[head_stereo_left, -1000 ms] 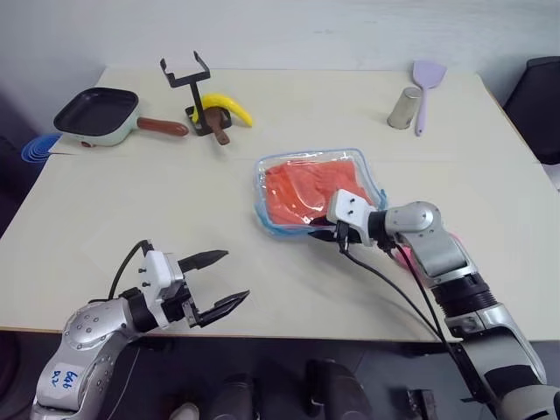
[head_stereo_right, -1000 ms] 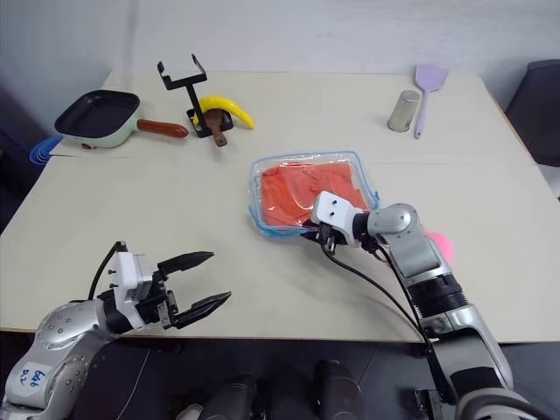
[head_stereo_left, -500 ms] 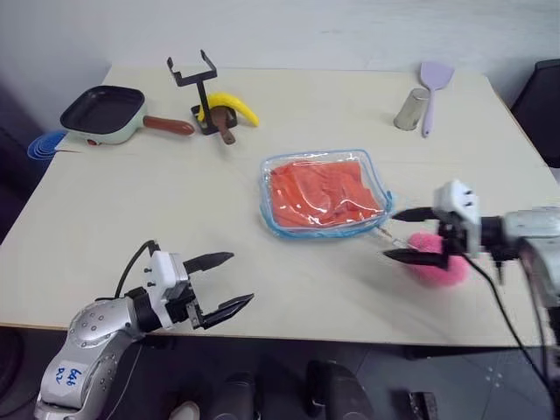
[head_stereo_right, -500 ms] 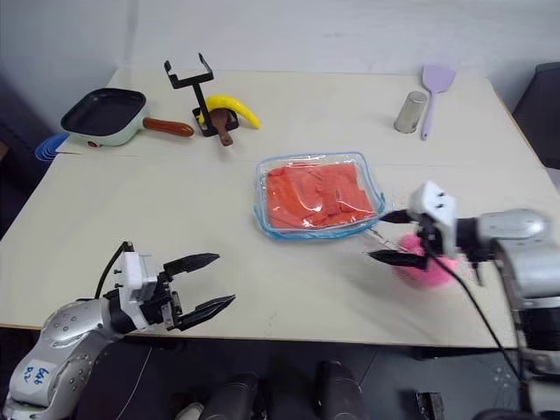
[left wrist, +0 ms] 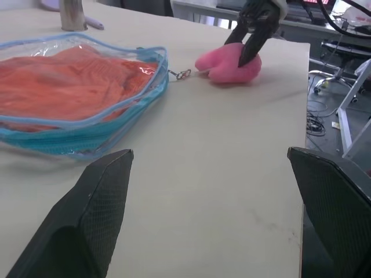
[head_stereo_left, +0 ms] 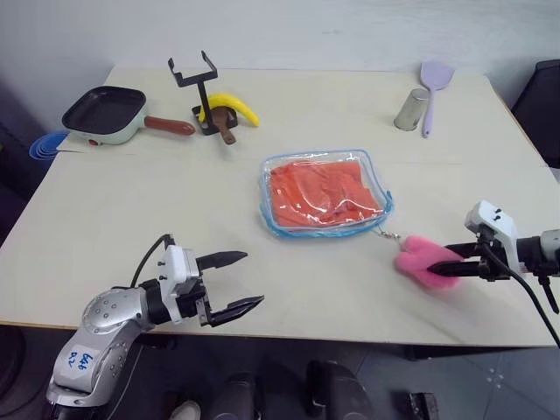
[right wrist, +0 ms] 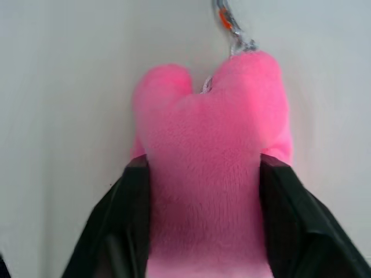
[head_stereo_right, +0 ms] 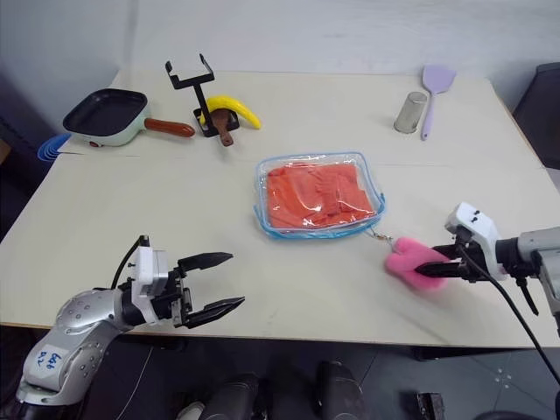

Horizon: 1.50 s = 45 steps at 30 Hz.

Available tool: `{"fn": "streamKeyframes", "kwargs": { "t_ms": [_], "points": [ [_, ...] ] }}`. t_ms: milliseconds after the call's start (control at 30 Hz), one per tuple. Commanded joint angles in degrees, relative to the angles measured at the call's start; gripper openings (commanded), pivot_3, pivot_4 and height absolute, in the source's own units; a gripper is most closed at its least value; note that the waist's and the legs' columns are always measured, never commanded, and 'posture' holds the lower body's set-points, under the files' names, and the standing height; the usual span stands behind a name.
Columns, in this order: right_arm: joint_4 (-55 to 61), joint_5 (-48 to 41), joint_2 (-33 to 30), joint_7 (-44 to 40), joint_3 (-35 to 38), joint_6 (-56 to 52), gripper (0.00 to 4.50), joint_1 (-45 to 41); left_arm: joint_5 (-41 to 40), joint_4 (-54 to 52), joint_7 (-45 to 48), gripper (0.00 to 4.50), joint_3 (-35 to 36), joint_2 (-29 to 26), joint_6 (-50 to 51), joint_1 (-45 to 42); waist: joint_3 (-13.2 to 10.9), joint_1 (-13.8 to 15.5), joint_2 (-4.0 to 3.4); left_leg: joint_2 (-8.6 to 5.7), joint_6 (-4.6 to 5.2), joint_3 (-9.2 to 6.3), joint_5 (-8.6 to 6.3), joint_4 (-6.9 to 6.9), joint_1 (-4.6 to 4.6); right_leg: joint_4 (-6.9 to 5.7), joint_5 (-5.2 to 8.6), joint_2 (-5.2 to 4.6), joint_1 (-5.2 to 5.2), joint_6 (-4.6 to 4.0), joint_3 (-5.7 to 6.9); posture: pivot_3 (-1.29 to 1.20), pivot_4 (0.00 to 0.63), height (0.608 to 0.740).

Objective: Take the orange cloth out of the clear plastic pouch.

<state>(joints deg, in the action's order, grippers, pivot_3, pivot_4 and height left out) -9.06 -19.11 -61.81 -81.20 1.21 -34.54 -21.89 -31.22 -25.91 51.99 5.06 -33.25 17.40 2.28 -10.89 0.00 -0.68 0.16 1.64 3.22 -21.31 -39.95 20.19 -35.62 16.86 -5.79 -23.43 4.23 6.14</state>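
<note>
The orange cloth [head_stereo_left: 319, 192] sits fully inside the clear pouch [head_stereo_left: 273, 217], which lies flat near the middle of the worktop [head_stereo_left: 131, 210] with its blue zipper trim all the way round. So nothing's out yet.

The right end effector [right wrist: 203, 197] is clamped on the pink heart-shaped plush [head_stereo_left: 423, 261]; you can see both black fingers [right wrist: 124, 226] pressing into its sides. The plush hangs off a little metal chain [left wrist: 181, 73] that runs to the pouch's near right corner, so my guess is it works as the zipper pull. The left end effector [head_stereo_left: 234, 282] hovers over the near edge of the worktop with its fingers spread wide, holding nothing, well apart from the pouch.

To do this bit well, I'd pull the plush along the zipper line, not upward, and keep it slow. The pouch looks light and would probably just slide. I'd bring the left one in to pin the far corner first, then tug.
</note>
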Motion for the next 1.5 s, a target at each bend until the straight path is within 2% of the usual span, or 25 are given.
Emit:
{"fn": "streamKeyframes", "kwargs": {
  "t_ms": [33,133,167,233,300,367,433,467,600,700,867,933,1033,1100,1233,1333,1433,1500],
  "points": [
    [8.85,-10.13,1.34,-2.86,2.25,-9.73,1.09,-1.25,-0.08,0.05,-0.07,4.5,0.33,-0.07,-1.01,-0.35,0.0,-0.09,-0.01,0.01,0.0,0.0,0.0,0.0,0.0,0.0,0.0,0.01,0.0,0.0,0.0,0.0,0.15,0.74],
    [14.11,-14.97,4.01,-0.57,2.13,-14.79,0.24,-1.95,0.12,0.07,-0.34,4.5,0.09,0.27,-1.18,-0.24,-0.01,0.03,-0.02,0.02,-0.01,-0.02,0.01,-0.01,0.0,-0.01,0.0,0.01,0.0,0.0,0.0,0.0,0.15,0.74],
    [15.85,-16.36,5.63,0.82,1.78,-16.03,0.14,-2.27,0.16,0.09,-0.48,4.5,-0.01,0.48,-1.26,-0.2,-0.01,0.04,-0.01,0.01,-0.01,-0.03,0.0,-0.01,0.0,0.0,0.0,0.01,0.0,0.0,0.0,0.0,0.15,0.74],
    [17.86,-17.15,11.28,5.8,0.69,-16.46,0.12,-2.45,-0.12,0.19,-0.84,4.5,-0.27,1.03,-1.07,-0.12,0.0,0.05,0.06,0.01,-0.02,-0.06,0.0,-0.01,0.0,0.03,0.0,0.0,0.02,0.0,0.02,0.0,0.15,0.74],
    [17.33,-14.1,16.95,10.64,-1.05,-12.3,0.12,-1.48,-0.36,0.4,-0.86,4.5,-0.66,1.37,-0.65,-0.1,0.03,0.02,0.13,0.02,-0.06,-0.08,-0.01,0.0,0.0,0.01,0.0,0.02,0.01,0.0,0.03,0.0,0.15,0.74],
    [13.89,-9.95,22.87,15.58,-2.08,-5.05,0.12,-0.03,0.14,0.8,-0.8,4.5,-1.5,1.64,-0.94,-0.53,0.02,0.05,0.11,0.0,-0.07,-0.06,-0.01,0.0,0.04,-0.02,0.0,0.02,-0.05,0.0,0.01,0.0,0.15,0.74],
    [11.54,-7.99,26.17,16.42,-2.6,1.01,0.12,1.72,0.48,1.58,-0.79,4.5,-1.94,1.87,-1.33,-1.52,0.01,0.43,0.09,-0.08,-0.04,-0.06,0.0,-0.01,0.08,-0.03,-0.01,-0.01,-0.06,0.01,0.03,0.0,0.15,0.74],
    [11.19,-6.6,26.7,15.61,-3.11,5.29,0.47,2.79,0.57,1.91,-0.88,4.5,-1.94,1.95,-1.45,-2.01,0.01,0.52,0.09,-0.11,-0.03,-0.07,0.01,-0.01,0.09,-0.04,-0.01,-0.02,-0.07,0.02,0.03,0.0,0.15,0.74],
    [13.4,-5.83,25.58,12.73,-2.98,11.6,1.75,5.66,0.42,2.15,-0.94,4.5,-1.75,1.76,-1.27,-2.62,0.03,0.46,0.11,-0.13,0.0,-0.05,0.02,-0.02,0.05,-0.02,-0.04,-0.01,-0.01,0.07,0.02,0.0,0.15,0.74],
    [16.74,-8.76,22.73,10.69,-0.28,10.42,2.75,7.08,0.24,1.93,-0.42,4.5,-2.1,0.87,-0.16,-2.59,0.02,0.26,0.1,-0.09,-0.01,-0.05,0.02,-0.01,0.05,-0.03,-0.04,0.03,-0.02,0.07,0.02,0.0,0.15,0.74],
    [19.62,-14.65,14.14,6.53,6.4,5.25,4.48,11.14,-0.8,1.38,0.75,4.5,-3.94,-0.48,3.1,-5.45,0.01,0.46,0.11,-0.07,0.0,-0.08,0.01,-0.01,0.04,0.0,-0.04,0.01,0.01,0.07,0.02,0.0,0.15,0.74],
    [18.46,-14.84,10.54,4.29,8.41,5.3,4.48,12.52,-1.66,1.76,0.3,4.5,-4.97,-0.21,5.98,-7.65,0.01,0.8,0.11,-0.08,0.02,-0.08,0.01,-0.02,0.05,0.02,-0.04,-0.02,0.02,0.07,0.01,0.0,0.15,0.74],
    [9.94,-10.64,8.12,3.14,10.47,13.51,4.48,10.56,-7.94,3.62,-1.86,4.5,-7.98,2.04,18.66,-13.28,0.0,1.17,0.14,-0.1,0.02,-0.08,0.01,-0.02,0.01,0.04,-0.04,-0.02,0.08,0.07,0.01,0.0,0.15,0.74],
    [2.33,-4.75,8.56,3.03,8.38,24.53,4.48,6.4,-7.83,6.21,-5.24,4.5,-10.43,4.39,24.65,-17.04,0.0,1.08,0.13,-0.11,0.04,-0.06,0.02,-0.03,0.0,0.02,-0.05,-0.01,0.1,0.09,0.0,0.0,0.15,0.74],
    [-11.36,7.15,12.33,5.11,2.65,50.48,4.48,-4.1,-3.02,10.81,-8.44,4.5,-16.53,7.09,28.83,-22.63,-0.02,0.28,0.15,-0.11,0.0,0.12,0.08,-0.01,-0.04,-0.04,-0.05,0.12,0.02,0.1,-0.06,0.0,0.15,0.74],
    [-19.31,11.83,15.21,5.83,-1.29,58.42,4.48,-10.81,-1.26,14.22,-10.26,4.5,-19.4,10.5,30.37,-25.94,-0.03,-0.16,0.16,-0.07,-0.11,0.16,0.15,-0.02,-0.05,-0.11,-0.05,0.2,0.0,0.1,-0.08,0.0,0.15,0.74],
    [-25.68,14.88,17.47,6.36,-4.18,64.34,4.5,-15.76,-0.23,17.25,-12.18,3.93,-20.24,14.9,30.42,-28.07,-0.03,-0.09,0.16,-0.05,-0.12,0.15,0.17,-0.04,-0.01,-0.29,-0.05,0.2,-0.02,0.1,-0.06,0.0,0.15,0.74],
    [-29.05,16.38,18.49,6.47,-5.78,68.17,4.5,-18.06,-0.22,18.26,-12.92,3.3,-20.14,17.2,30.87,-28.48,-0.03,0.02,0.16,-0.07,-0.1,0.12,0.18,-0.05,0.02,-0.29,-0.05,0.17,-0.02,0.1,-0.04,0.0,0.15,0.74]
  ]
}}
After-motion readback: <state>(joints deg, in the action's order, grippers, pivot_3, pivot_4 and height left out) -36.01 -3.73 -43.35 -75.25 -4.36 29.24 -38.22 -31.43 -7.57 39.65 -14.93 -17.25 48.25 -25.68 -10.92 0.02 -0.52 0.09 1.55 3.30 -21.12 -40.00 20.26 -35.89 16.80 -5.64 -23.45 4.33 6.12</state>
